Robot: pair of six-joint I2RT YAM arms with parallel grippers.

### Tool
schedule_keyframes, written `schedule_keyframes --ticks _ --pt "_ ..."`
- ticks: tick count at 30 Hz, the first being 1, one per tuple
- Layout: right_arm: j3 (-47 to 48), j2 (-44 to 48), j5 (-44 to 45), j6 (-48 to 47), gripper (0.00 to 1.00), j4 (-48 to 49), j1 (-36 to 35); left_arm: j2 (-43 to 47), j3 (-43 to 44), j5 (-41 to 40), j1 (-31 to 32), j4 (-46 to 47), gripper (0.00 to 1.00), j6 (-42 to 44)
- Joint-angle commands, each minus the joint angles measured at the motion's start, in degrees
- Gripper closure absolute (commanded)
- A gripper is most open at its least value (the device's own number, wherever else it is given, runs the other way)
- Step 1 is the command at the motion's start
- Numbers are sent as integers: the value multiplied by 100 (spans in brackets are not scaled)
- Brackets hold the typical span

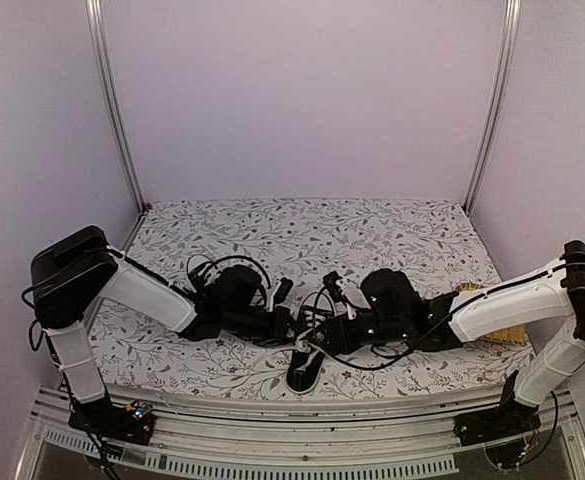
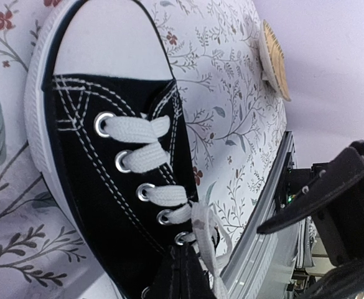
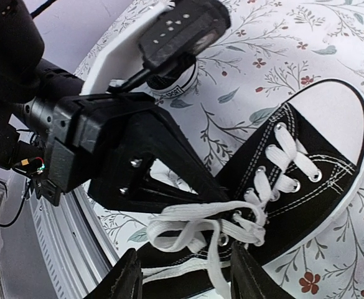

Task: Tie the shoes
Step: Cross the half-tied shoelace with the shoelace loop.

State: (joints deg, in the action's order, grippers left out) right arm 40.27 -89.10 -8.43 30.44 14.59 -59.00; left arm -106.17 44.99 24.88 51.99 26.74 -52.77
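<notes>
Top view: the shoe (image 1: pixel 305 370) lies at the table's (image 1: pixel 422 230) near edge, with open cloth behind it and little in front.

Left wrist: the left gripper (image 2: pixel 183 268) is clamped tight, seemingly on the lace (image 2: pixel 203 230). A hard pull could drag the shoe towards the rail (image 2: pixel 256 249).

Right wrist: the right gripper (image 3: pixel 188 277) gapes wide and holds nothing, with loose lace between its jaws. Closing carelessly could catch the wrong strand or strike the left gripper just beside it.
</notes>
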Motion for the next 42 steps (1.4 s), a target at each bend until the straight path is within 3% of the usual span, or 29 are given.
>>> schedule_keyframes --ticks 1,16,22,26,34,42 --pt "482 -169 528 44 51 -492 -280 24 -43 -9 -8 103 100 -14" --pt "1206 -960 584 -89 65 -768 -472 26 -35 -8 -13 104 100 -14" --pt "1256 -1028 605 -84 80 -824 -471 35 -26 0 -11 103 100 -5" --pt "1243 -937 667 -61 96 -867 -472 59 -56 -27 -10 94 100 2" --pt "1002 -468 984 83 97 -1054 -431 208 -153 -324 -37 -30 100 4" --pt "455 -125 679 334 97 -807 -24 334 -213 -541 -71 -231 100 57"
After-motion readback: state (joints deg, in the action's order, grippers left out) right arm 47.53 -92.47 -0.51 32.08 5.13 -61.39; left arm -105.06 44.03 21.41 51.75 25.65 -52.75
